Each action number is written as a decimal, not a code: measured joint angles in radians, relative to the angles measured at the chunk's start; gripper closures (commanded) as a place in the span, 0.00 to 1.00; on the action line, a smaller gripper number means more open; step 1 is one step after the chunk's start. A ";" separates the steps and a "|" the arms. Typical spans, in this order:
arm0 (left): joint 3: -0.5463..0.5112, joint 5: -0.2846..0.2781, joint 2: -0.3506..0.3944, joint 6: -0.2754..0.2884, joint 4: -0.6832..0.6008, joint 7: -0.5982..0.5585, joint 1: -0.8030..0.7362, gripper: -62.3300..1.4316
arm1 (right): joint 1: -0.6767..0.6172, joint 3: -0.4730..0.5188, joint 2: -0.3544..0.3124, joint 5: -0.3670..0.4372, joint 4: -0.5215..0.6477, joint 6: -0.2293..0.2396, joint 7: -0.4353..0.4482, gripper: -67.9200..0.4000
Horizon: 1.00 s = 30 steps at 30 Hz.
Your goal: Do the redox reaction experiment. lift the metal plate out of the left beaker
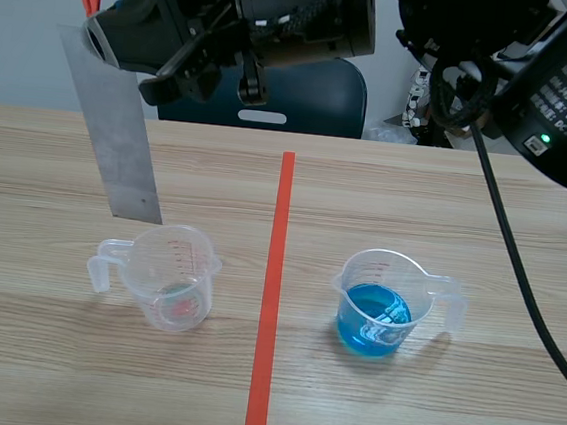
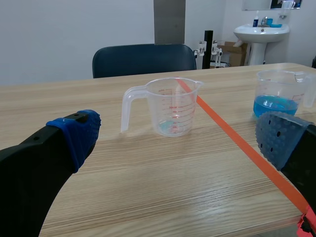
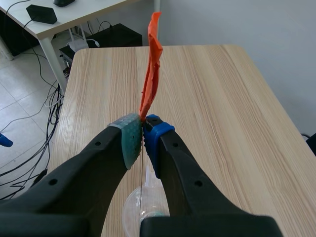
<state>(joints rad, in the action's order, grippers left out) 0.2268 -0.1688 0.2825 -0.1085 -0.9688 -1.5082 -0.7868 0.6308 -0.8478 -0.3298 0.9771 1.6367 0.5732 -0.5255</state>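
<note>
Overhead, the metal plate (image 1: 117, 136) is clamped by the right gripper (image 3: 143, 134), seemingly clear of the left beaker (image 1: 168, 280) at 5 o'clock; the left gripper (image 2: 180, 137) is held wide.

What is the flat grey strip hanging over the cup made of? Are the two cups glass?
The strip looks like metal: thin, flat, dull grey with a faint sheen. The left cup and the right cup, holding blue liquid, look like clear plastic rather than glass: thin see-through walls, moulded handles and spouts, printed red marks on the left one. Looks alone cannot prove it.
</note>
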 measured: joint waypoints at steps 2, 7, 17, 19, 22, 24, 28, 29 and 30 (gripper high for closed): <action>0.000 0.000 0.000 0.000 0.000 0.000 0.000 0.00 | 0.000 0.000 0.000 -0.002 0.000 0.000 0.000 0.99; 0.000 0.000 0.000 0.000 0.000 0.000 0.000 0.00 | 0.000 0.000 0.000 -0.012 0.000 0.000 0.000 0.99; 0.000 0.000 0.000 0.000 0.000 0.000 0.000 0.00 | 0.000 0.000 0.000 -0.012 0.000 0.000 0.000 0.99; 0.000 0.000 0.000 0.000 0.000 0.000 0.000 0.00 | 0.000 0.000 0.000 -0.012 0.000 0.000 0.000 0.99; 0.000 0.000 0.000 0.000 0.000 0.000 0.000 0.00 | 0.000 0.000 0.000 -0.012 0.000 0.000 0.000 0.99; 0.000 0.000 0.000 0.000 0.000 0.000 0.000 0.00 | 0.000 0.000 0.000 -0.012 0.000 0.000 0.000 0.99; 0.000 0.000 0.000 0.000 0.000 0.000 0.000 0.00 | 0.000 0.000 0.000 -0.012 0.000 0.000 0.000 0.99; 0.000 0.000 0.000 0.000 0.000 0.000 0.000 0.00 | 0.000 0.000 0.000 -0.012 0.000 0.000 0.000 0.99; 0.000 0.000 0.000 0.000 0.000 0.000 0.000 0.00 | 0.000 0.000 0.000 -0.012 0.000 0.000 0.000 0.99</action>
<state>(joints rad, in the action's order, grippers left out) 0.2268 -0.1688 0.2825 -0.1085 -0.9688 -1.5082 -0.7868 0.6308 -0.8478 -0.3298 0.9653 1.6367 0.5732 -0.5251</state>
